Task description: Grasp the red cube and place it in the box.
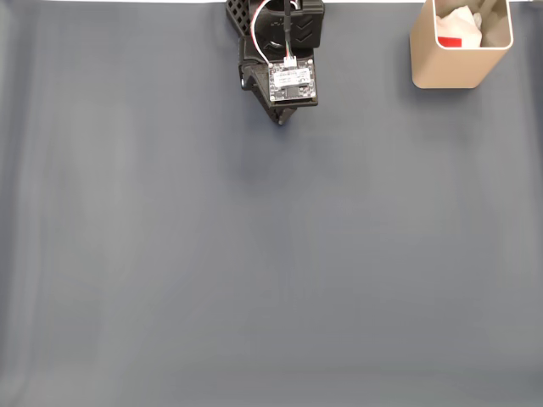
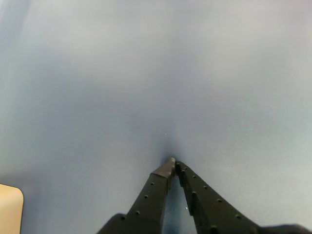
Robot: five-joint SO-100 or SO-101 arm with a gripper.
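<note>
The box is a tall beige container standing at the top right of the fixed view; a corner of it shows at the wrist view's lower left edge. Inside it, against the white lining, lies the red cube, only partly visible. My gripper sits folded back at the top centre of the fixed view, well left of the box. In the wrist view its two black fingertips meet at a point over bare grey mat, shut with nothing between them.
A grey mat covers the whole table. White crumpled material lies inside the box beside the cube. The gripper's wrist and a small circuit board sit at the top edge.
</note>
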